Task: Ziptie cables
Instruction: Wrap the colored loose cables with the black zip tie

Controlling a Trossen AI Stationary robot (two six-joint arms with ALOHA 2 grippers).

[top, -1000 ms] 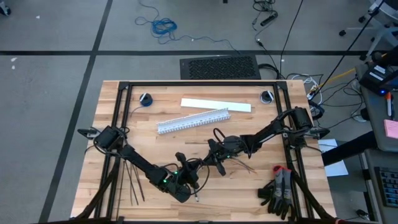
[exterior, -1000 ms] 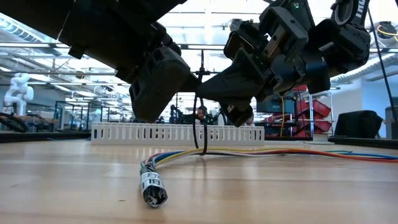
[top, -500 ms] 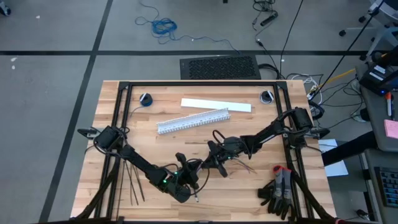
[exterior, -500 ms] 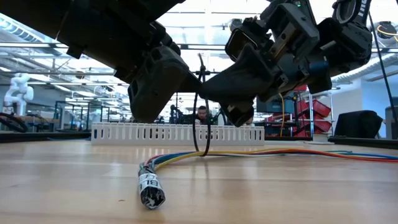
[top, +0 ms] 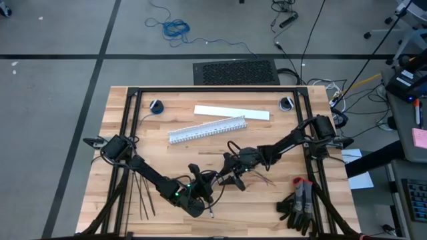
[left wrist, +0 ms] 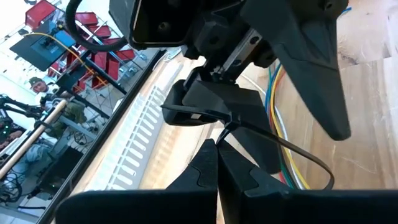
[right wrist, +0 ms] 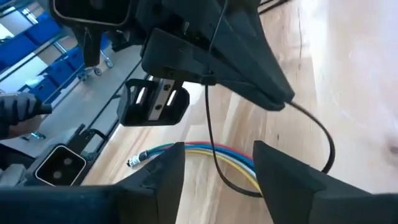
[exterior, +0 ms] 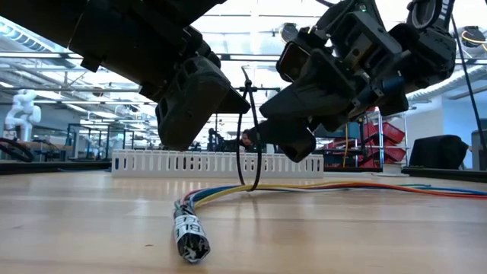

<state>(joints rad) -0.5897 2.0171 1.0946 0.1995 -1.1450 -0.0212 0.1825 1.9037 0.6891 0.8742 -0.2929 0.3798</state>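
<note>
The cables (exterior: 304, 185) are coloured wires lying on the wooden table, with their taped dark tip (exterior: 188, 237) toward the near edge. A black ziptie (exterior: 246, 144) is looped around them and stands upright. My left gripper (left wrist: 217, 149) is shut on the top of that loop. It also shows in the high view (top: 212, 184) and the low view (exterior: 245, 97). My right gripper (right wrist: 214, 168) is open. Its two fingers stand on either side of the loop and the wires, coming from the table's right (top: 230, 177). Spare zipties (top: 141, 197) lie at the near left. My left gripper pinches the ziptie at the top of its loop, where the strands meet (left wrist: 226, 127), between its two shut fingertips. The fingers come from the table's near left, slanting slightly down. The loop hangs below them around the wires, and its bottom (exterior: 248, 186) is down at the table.
A long white slotted duct (top: 207, 128) and a flat white strip (top: 230, 112) lie toward the far side. Black and red gloves (top: 300, 203) sit at the near right corner. A black frame (top: 213, 90) runs round the tabletop.
My right gripper has opened and let go of the ziptie, tipping slightly while staying in place. The loop still stands around the wires, held at the top by my left gripper. The cables' taped tip has shifted a little on the table.
</note>
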